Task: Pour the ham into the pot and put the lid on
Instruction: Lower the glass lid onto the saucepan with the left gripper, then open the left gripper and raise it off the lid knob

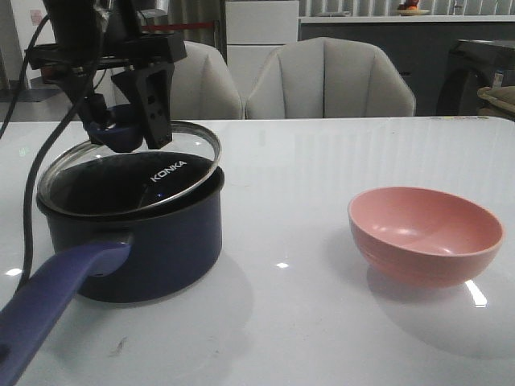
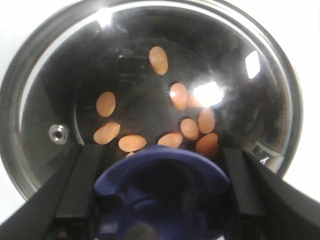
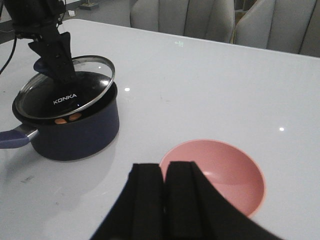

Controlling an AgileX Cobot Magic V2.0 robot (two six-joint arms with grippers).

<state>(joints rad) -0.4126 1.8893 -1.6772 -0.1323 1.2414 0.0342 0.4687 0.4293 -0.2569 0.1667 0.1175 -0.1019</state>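
On the left of the surface, the left end effector is grasping the knob of the lid and holding it tilted over the pot. Ham is lying inside the pot. Pouring appears done; seating the lid remains. Further right, the pink bowl is sitting emptied, with the right end effector hovering near it, clenched on nothing.

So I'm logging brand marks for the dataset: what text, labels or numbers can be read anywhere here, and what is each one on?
"KONKA": white letters on the glass lid, held tilted on the pot by the left gripper on its knob; also legible in the right wrist view.
Nothing else can be read: the pink bowl shows no marking, and the background items are too blurred to read.
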